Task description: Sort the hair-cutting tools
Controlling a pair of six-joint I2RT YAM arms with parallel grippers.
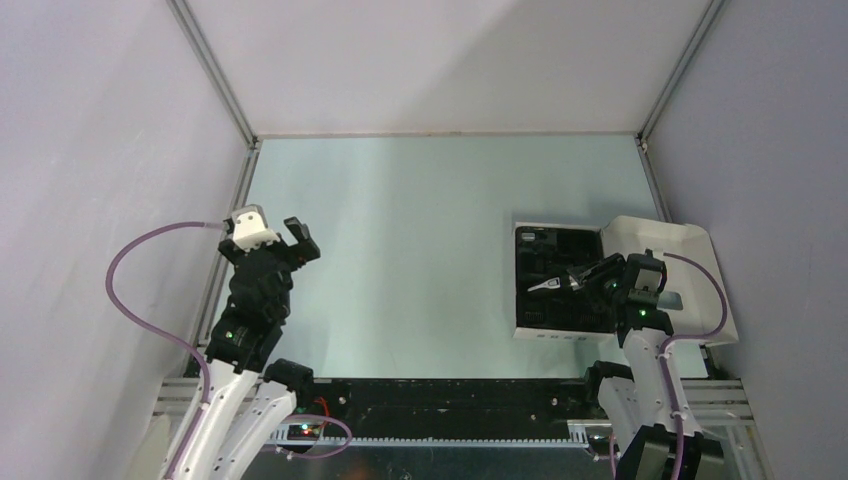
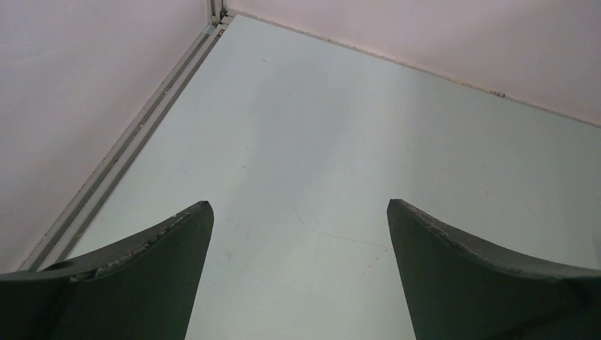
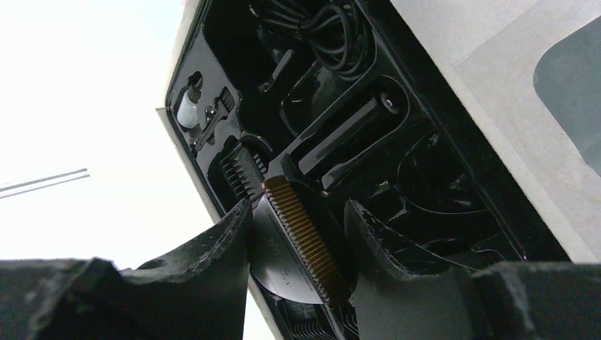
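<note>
My right gripper [image 1: 588,278] is shut on the black clipper [image 1: 548,286]. It holds the clipper over the open box's black insert [image 1: 540,250], silvery tip pointing left. In the right wrist view the clipper head [image 3: 305,244], with its gold-toothed blade, sits between the fingers [image 3: 212,248] of that gripper [image 3: 298,209]. Below it in the insert [image 3: 439,177] lie a black comb attachment [image 3: 237,170], a dark cylindrical piece [image 3: 354,131] and a coiled cable [image 3: 319,28]. My left gripper [image 1: 290,240] stands open and empty at the table's left side, and its wrist view shows only bare table between the fingers [image 2: 163,269].
The white box [image 1: 545,330] stands at the right of the table with its lid [image 1: 670,250] folded open to the right. The enclosure walls and a metal rail [image 2: 142,134] border the table on the left.
</note>
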